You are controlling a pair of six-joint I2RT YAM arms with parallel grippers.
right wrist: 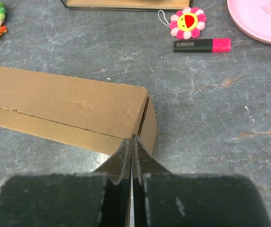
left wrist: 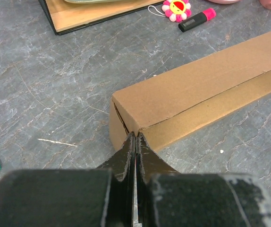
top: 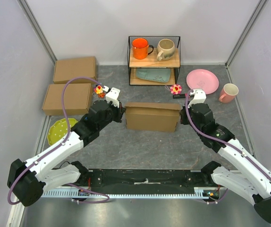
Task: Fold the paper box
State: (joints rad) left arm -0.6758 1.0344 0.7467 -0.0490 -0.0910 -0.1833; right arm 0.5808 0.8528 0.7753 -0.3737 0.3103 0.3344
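**Shut tips at either end**

From above, I saw the box lying closed at mid-table, just in front of the rack. The left gripper was at its left end and the right gripper at its right end. Two other boxes sat close together on the left.

On the left wrist camera, the fingers were pressed together, tips touching the box's end at the seam.

On the right wrist camera, those fingers were likewise pressed together, tips against the other end. A highlighter lay beyond.

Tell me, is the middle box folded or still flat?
Folded: the box is a closed rectangular block, with a lid seam running along its length in both wrist views.
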